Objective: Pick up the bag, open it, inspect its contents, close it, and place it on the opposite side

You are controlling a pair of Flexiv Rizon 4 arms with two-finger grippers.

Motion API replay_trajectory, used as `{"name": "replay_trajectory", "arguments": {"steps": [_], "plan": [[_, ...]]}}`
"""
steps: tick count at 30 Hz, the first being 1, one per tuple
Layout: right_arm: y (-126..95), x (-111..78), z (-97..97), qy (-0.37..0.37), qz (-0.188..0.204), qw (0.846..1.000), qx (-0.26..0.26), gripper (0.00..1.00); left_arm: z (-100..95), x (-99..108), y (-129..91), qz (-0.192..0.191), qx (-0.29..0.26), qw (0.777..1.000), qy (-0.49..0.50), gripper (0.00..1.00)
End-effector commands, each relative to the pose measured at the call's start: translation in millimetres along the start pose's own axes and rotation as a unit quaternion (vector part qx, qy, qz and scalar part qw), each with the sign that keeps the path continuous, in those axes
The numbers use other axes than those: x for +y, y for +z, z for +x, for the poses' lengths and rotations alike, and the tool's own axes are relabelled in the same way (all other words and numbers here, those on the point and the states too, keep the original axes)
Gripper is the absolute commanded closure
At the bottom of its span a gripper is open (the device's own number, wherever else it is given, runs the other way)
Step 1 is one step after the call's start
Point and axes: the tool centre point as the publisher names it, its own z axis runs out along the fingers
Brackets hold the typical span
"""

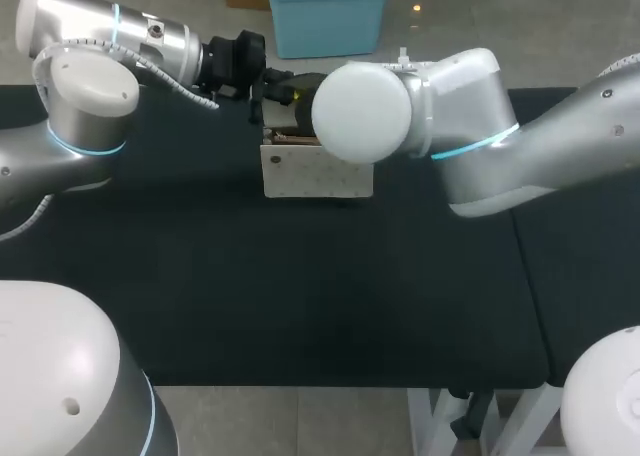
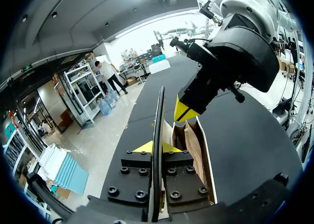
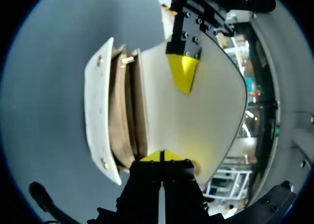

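A cream-white bag (image 1: 315, 174) stands at the back of the black table (image 1: 300, 296), its mouth open. My left gripper (image 2: 158, 146) is shut on the raised flap (image 3: 211, 101), seen edge-on between its yellow tips; the head view shows this gripper (image 1: 268, 88) just behind the bag. The brown lining (image 3: 122, 111) shows between the front wall (image 3: 98, 116) and the back wall. My right gripper (image 3: 162, 156) is shut, its tips at the bag's rim by the flap; whether it pinches anything I cannot tell. It hangs over the open mouth (image 2: 182, 115). From the head camera, its own wrist (image 1: 362, 111) hides it.
Both arms crowd the back middle of the table, the right arm's bulky joint right over the bag. Dark tabletop stretches in front of the bag and to both sides, with a seam (image 1: 522, 266) to another section on the right.
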Motion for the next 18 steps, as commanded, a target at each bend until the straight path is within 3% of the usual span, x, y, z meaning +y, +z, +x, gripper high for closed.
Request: {"name": "replay_trajectory", "arguments": {"steps": [1,9,16,18], "plan": [[-29,-12.4,1.9,0.006,-0.006,1.0,-0.028,1.0,4.0,-7,-7,-0.004,0.009,1.0,-0.009,1.0],[-43,-21.7,17.7,0.006,-0.005,0.999,-0.036,1.0,5.7,26,17,-0.022,0.022,0.999,-0.044,1.0],[-41,-22.1,36.3,0.005,-0.018,1.0,-0.023,1.0,-1.4,56,37,-0.046,-0.016,0.999,-0.021,1.0],[-39,-21.5,43.5,0.003,-0.027,0.999,-0.022,1.0,-0.8,64,41,-0.036,-0.015,0.999,-0.019,1.0]]}}
